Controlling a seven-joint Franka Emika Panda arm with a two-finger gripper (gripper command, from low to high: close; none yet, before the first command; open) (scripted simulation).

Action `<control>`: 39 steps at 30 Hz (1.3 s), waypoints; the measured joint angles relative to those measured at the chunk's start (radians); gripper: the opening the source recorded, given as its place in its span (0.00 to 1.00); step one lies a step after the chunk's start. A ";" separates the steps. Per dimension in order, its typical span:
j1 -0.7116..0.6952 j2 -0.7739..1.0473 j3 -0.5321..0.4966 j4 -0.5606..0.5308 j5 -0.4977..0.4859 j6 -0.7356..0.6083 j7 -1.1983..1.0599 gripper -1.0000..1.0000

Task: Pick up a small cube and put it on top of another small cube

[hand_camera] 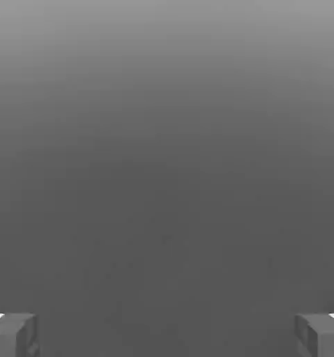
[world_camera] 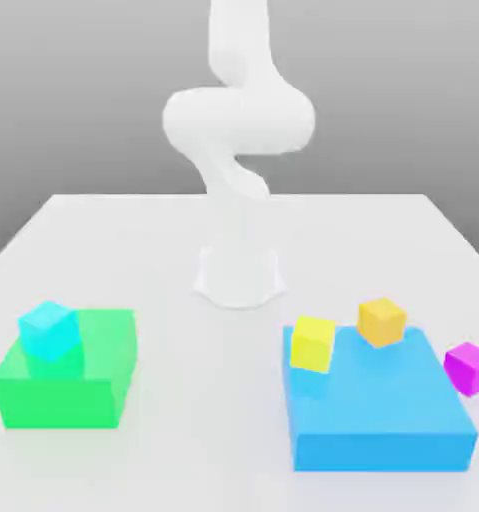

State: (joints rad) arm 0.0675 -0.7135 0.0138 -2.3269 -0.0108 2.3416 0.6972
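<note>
From the hand view, the gripper (hand_camera: 167, 335) has its jaws spread wide over plain grey, holding nothing. The exterior view gives the table (world_camera: 183, 250): a cyan cube (world_camera: 49, 329) on the green block (world_camera: 93, 375) at its left, a yellow cube (world_camera: 312, 343) and orange cube (world_camera: 382, 322) on the blue block (world_camera: 383, 410) at its right, with a magenta cube (world_camera: 470, 366) just beside it.

Exterior view: bright, even, diffuse light; white table (world_camera: 133, 240) nearly shadowless; soft overall blur, edges fuzzy. Hand view: dim grey gradient, lighter far, darker near; no glare.
</note>
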 joint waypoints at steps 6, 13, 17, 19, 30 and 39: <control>0.168 0.226 0.039 -0.068 -0.021 0.107 -0.272 0.50; 0.338 0.478 0.101 -0.144 -0.036 0.228 -0.582 0.50; 0.420 0.622 0.157 -0.188 -0.046 0.296 -0.758 0.50; 0.476 0.694 0.184 -0.210 -0.057 0.331 -0.842 0.50; 0.642 1.085 0.140 -0.226 -0.235 0.573 -0.953 0.00; 0.621 1.031 0.169 -0.238 -0.201 0.529 -0.979 0.00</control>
State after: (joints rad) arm 0.6887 0.3178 0.1824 -2.5649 -0.2115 2.8709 -0.2821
